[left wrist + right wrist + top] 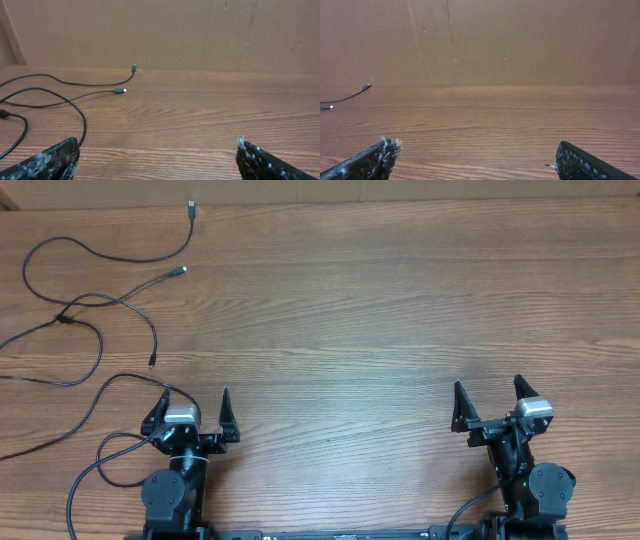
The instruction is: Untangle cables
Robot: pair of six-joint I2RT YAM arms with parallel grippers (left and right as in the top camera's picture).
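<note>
Two arms at the near bench (350, 320) edge, left arm (172, 492) and right arm (540, 485), well apart. Both jaws wide, holding nothing. Cables (62, 317) lie loose on the far left of the bench, strands crossing, four plug ends spread apart. One strand curves in just beside the left jaws; cannot tell if it touches.

The cables (62, 317) lie on the table (350, 310) at its far left, ahead of my left gripper (195, 395), with my right gripper (487, 385) well apart to the right.
</note>
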